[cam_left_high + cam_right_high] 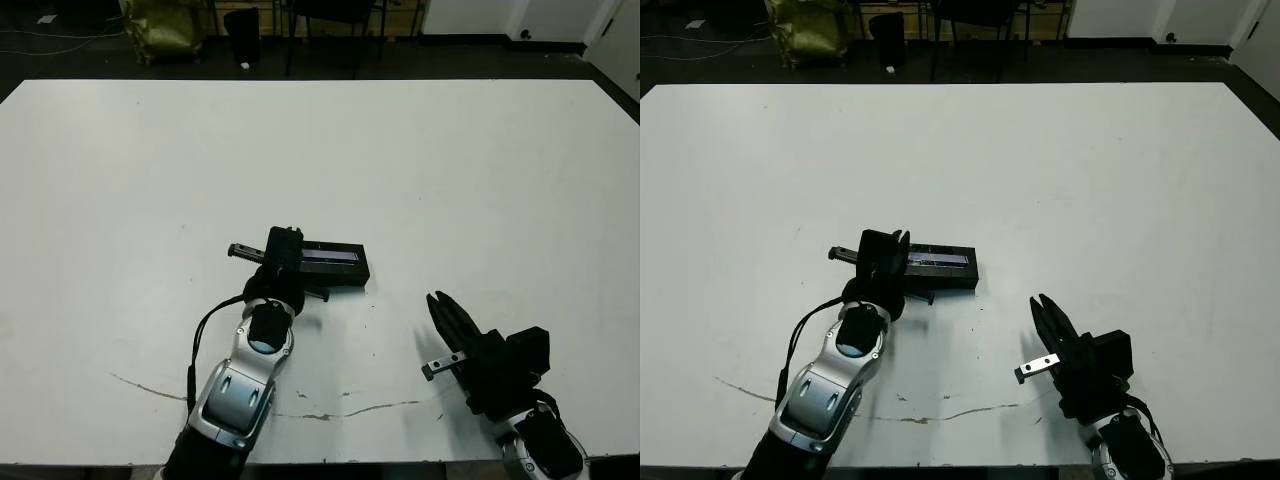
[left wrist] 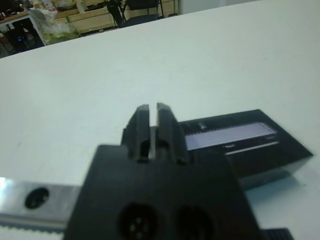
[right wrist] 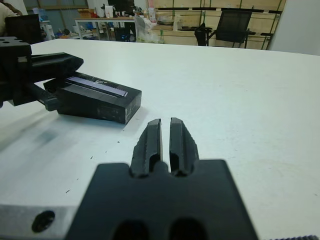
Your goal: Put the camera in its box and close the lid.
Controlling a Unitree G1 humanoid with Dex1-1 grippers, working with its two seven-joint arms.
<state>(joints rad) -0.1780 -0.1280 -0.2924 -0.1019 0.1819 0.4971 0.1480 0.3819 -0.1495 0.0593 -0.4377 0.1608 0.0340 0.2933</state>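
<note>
Lid [image 1: 335, 259], black with its greyish-lilac strip facing up, sits flat over the box on the white table [image 1: 450, 170], a little left of centre in the head views, so box and camera are covered from sight; the left gripper [image 2: 153, 113] has its two fingers pressed together with nothing between them, poised over the lid's left end, though contact cannot be judged; the right gripper [image 3: 165, 137], fingers likewise together and empty, hovers above bare table well apart to the lid's right.
</note>
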